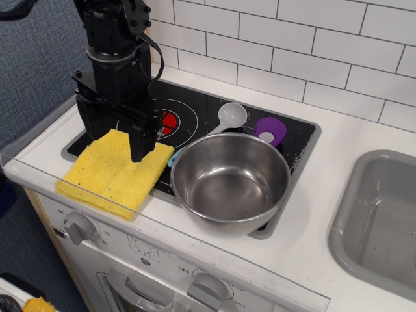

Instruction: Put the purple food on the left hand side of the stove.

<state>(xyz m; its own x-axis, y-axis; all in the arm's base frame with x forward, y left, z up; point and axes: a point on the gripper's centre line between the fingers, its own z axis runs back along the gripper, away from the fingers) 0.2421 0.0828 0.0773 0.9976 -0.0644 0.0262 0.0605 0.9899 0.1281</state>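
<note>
Item: purple food [270, 130], lying at the stove [296, 153] back-right corner, behind the steel bowl [230, 180]. Your gripper [140, 151] (opening hidden, nothing visibly held) hangs over the yellow sponge [107, 174], front-left; target lies well apart, right and rearward

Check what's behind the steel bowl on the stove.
Behind the steel bowl on the stove: a white spoon at back left and the purple food at back right. The bowl's rim covers the spoon's handle end and the food's lower edge.
</note>
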